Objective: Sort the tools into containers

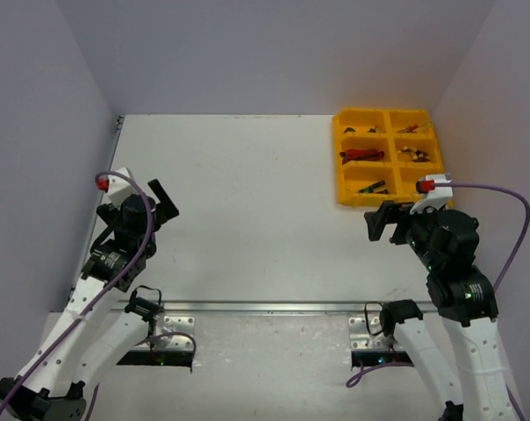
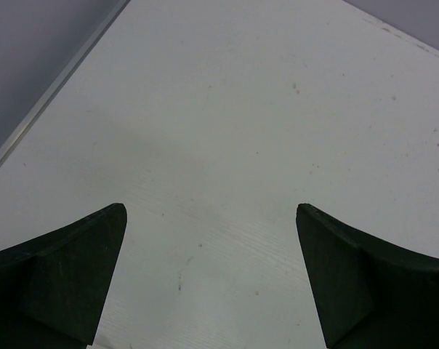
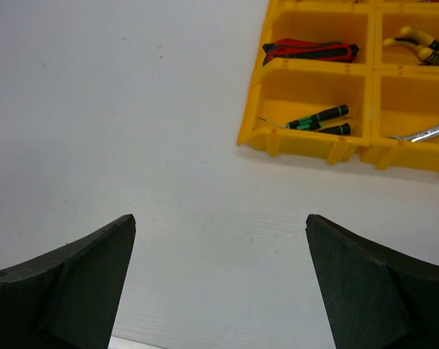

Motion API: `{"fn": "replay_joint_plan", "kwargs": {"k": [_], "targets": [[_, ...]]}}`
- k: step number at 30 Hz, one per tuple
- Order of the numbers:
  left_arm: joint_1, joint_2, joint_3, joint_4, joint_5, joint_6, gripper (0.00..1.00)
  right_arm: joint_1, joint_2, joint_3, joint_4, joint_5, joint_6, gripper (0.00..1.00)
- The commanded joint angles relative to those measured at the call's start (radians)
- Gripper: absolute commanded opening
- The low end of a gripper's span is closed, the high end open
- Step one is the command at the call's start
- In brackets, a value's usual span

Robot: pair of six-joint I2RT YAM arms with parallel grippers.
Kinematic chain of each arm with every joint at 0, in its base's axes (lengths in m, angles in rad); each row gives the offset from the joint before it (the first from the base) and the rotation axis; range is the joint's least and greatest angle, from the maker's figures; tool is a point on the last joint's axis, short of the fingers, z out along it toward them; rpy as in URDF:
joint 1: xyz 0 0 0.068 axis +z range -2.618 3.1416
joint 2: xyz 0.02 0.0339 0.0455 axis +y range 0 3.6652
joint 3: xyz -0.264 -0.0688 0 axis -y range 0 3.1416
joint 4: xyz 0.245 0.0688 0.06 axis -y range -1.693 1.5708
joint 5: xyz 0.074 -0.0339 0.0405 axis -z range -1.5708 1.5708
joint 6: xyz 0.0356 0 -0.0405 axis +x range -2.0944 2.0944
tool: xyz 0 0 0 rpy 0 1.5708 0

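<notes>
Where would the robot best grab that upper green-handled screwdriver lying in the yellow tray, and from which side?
By the middle of its green-and-black handle, from straight above. The screwdriver lies flat in the nearest left compartment of the tray, so the walls likely block a sideways approach, and its thin shaft offers little to pinch. The open right gripper is nearer; close its fingers across the handle.

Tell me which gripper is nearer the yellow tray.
Right. The right gripper sits just off the near edge of the yellow tray; the left gripper is across the table, near its left edge.
</notes>
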Motion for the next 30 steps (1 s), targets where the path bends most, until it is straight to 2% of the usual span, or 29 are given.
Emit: {"fn": "replay_joint_plan", "kwargs": {"k": [1,16,25,30], "targets": [[0.005,-0.074,-0.009,0.067,0.008,0.023,1.0,0.006,-0.023,-0.046,0.023,-0.01,-0.024,0.99],[0.005,-0.104,-0.015,0.064,-0.002,0.026,1.0,0.004,-0.006,-0.049,0.037,0.038,0.005,0.99],[0.003,-0.201,-0.025,0.078,0.035,0.056,1.0,0.006,-0.072,-0.011,-0.099,0.115,-0.017,0.99],[-0.003,-0.204,-0.026,0.085,0.049,0.061,1.0,0.005,-0.11,-0.015,-0.138,0.129,-0.025,0.99]]}}
